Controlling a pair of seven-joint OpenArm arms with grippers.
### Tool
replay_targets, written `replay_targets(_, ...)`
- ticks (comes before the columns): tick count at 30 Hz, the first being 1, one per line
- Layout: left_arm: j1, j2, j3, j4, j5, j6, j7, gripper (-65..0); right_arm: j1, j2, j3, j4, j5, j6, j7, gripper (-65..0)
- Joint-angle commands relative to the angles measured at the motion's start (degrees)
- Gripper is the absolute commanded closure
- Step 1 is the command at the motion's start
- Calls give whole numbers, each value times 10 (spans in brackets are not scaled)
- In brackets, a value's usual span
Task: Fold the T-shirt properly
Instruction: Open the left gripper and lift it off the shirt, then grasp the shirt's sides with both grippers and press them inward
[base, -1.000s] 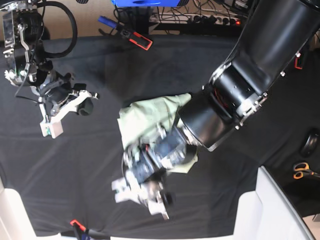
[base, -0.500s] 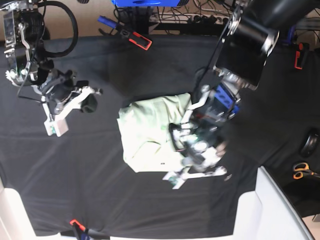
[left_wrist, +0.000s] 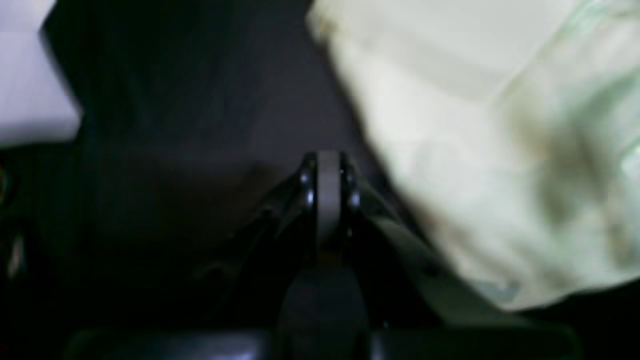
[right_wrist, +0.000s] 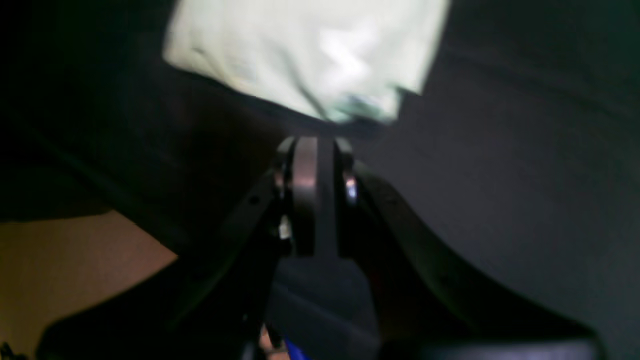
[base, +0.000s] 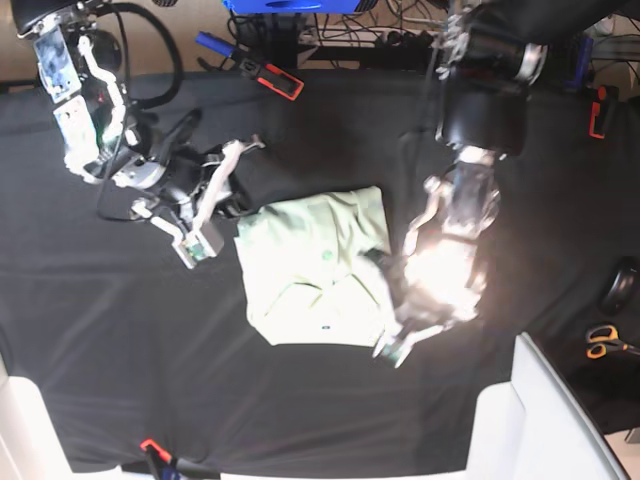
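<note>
The T-shirt (base: 310, 265) lies folded into a compact pale green rectangle on the black table cloth (base: 120, 340). My left gripper (base: 395, 345), motion-blurred in the base view, hangs at the shirt's lower right corner. In the left wrist view that gripper (left_wrist: 327, 162) is shut with nothing between its fingers, and the T-shirt (left_wrist: 475, 150) lies just to the right of it. My right gripper (base: 195, 248) sits just left of the shirt's left edge. Seen from the right wrist, it (right_wrist: 314, 147) is shut and empty, with the T-shirt (right_wrist: 310, 55) a short way ahead.
Scissors (base: 603, 340) and a dark round object (base: 620, 285) lie at the right edge. A red-and-black clamp (base: 280, 80) rests at the back. A white raised surface (base: 545, 410) borders the front right. An orange clip (base: 150, 447) holds the cloth's front edge.
My left gripper has shut and swung off the shirt's lower left over to its right side. The right arm has moved in toward the shirt's left edge. The shirt now lies flatter.
</note>
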Motion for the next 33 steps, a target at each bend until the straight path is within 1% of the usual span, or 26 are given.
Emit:
replay_targets(1, -22, 7, 0, 4, 2, 5, -6, 0, 8, 6, 12, 8, 1, -4, 22, -68)
replay_targets(3, -37, 24, 1, -15, 2, 4, -6, 0, 10, 5, 16, 8, 1, -3, 26, -71)
replay_targets(4, -49, 32, 9, -33, 2, 4, -7, 0, 12, 3, 16, 6, 1, -3, 25, -86)
replay_targets(6, -73, 46, 39, -81, 2, 4, -11, 0, 16, -3, 29, -7, 1, 13, 23, -154)
replay_targets(8, -97, 69, 74, -133, 2, 4, -14, 0, 16, -14, 47, -28, 1, 50, 23, -219)
replay_targets(9, -107, 78, 83, -156, 2, 5, -29, 0, 17, -21, 55, -42, 1, 72, 23, -238)
replay_targets(11, -119, 94, 90, -194, 2, 5, -53, 0, 20, -31, 63, -60, 1, 112, 23, -257)
replay_targets(13, -132, 107, 92, -230, 2, 5, -66, 0, 20, -34, 63, -76, 1, 142, 23, -258)
replay_targets(17, -156, 110, 95, -285, 2, 5, -96, 0, 34, -34, 59, -97, 1, 168, 23, -263)
replay_targets(18, -158, 110, 95, -296, 2, 5, -101, 0, 36, -34, 59, -101, 1, 178, 23, -280)
replay_targets(19, -158, 110, 95, -305, 2, 5, -104, 0, 38, -34, 59, -107, 1, 191, 23, -313)
replay_targets(22, -162, 110, 96, -312, 4, 5, -104, 0, 53, -40, 63, -126, 1, 223, 23, -450)
replay_targets(23, -162, 110, 96, -313, 4, 5, -104, 0, 57, -41, 63, -134, 1, 227, 27, -473)
replay_targets(24, -162, 110, 96, -313, 4, 5, -105, 0, 62, -41, 63, -141, 1, 229, 27, -476)
replay_targets(30, -161, 110, 96, -313, 4, 5, -105, 0, 104, -46, 63, -205, 1, 231, 29, -469)
replay_targets(33, -158, 110, 96, -313, 5, 5, -105, 0, 112, -45, 63, -212, 1, 231, 44, -469)
